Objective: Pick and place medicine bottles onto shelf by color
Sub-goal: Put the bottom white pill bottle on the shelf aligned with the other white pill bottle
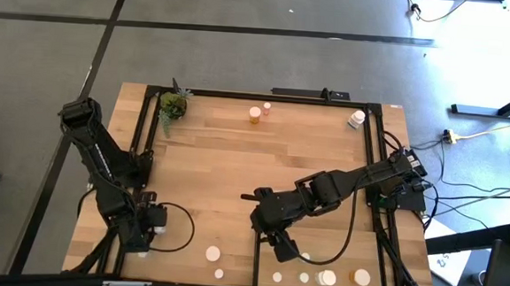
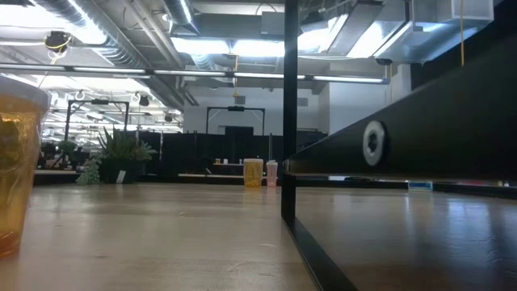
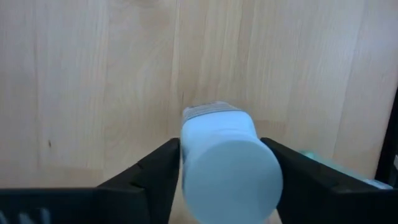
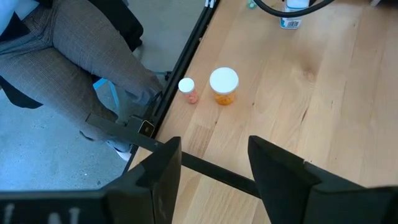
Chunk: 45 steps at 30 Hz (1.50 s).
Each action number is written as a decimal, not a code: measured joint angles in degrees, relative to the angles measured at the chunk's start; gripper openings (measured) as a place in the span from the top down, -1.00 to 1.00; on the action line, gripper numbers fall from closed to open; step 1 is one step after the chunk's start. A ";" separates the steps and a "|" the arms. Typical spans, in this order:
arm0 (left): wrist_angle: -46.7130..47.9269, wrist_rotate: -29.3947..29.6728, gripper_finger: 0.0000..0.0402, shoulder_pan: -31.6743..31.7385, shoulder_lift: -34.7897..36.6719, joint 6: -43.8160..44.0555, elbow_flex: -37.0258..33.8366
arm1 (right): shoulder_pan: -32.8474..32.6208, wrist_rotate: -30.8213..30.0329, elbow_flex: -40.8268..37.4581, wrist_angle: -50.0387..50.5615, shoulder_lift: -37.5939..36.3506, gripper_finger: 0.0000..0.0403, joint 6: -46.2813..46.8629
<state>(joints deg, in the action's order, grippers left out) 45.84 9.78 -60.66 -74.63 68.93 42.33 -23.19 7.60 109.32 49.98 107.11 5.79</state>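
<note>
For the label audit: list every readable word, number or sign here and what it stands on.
None can be read.
White bottle between the left claw fingers: no print visible.
Bottle at the table's edge: label too blurred.
Orange bottles: only white caps show.

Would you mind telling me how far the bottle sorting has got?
Early on. Two orange bottles and a white bottle stand at the far edge. The left pincer is around a white-capped bottle; the right pincer is empty. Several bottles wait along the near edge.
</note>
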 joint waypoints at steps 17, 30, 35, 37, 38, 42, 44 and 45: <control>-0.05 2.28 0.18 0.10 0.02 -0.49 0.02 | 0.01 0.00 0.00 0.01 0.00 0.07 -0.05; 0.12 3.35 0.19 6.54 -0.02 -9.46 4.31 | 0.01 0.00 0.00 0.00 0.00 0.07 -0.07; 0.76 3.41 0.19 10.40 -0.02 -15.03 7.56 | 0.01 -0.02 0.00 -0.08 0.00 0.07 -0.12; 1.38 3.37 0.19 12.03 -0.02 -17.27 8.68 | 0.00 -0.02 0.00 -0.09 0.00 0.07 -0.12; 1.70 3.39 0.19 12.88 -0.02 -18.53 9.18 | 0.00 -0.02 0.00 -0.12 0.00 0.07 -0.11; 2.97 3.40 0.19 16.38 -0.01 -23.55 11.59 | -0.01 0.00 0.00 -0.57 0.00 0.07 -0.14; 3.68 3.38 0.19 18.12 0.00 -26.14 12.71 | 0.03 -0.04 0.00 -0.65 0.00 0.07 -0.74; 3.85 3.39 0.19 19.00 0.00 -27.54 13.22 | 0.17 -0.01 0.00 -0.65 0.00 0.07 -1.86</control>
<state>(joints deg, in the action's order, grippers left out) 49.69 13.17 -41.66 -74.63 41.38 55.55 -23.02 7.58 109.32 49.33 107.11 3.93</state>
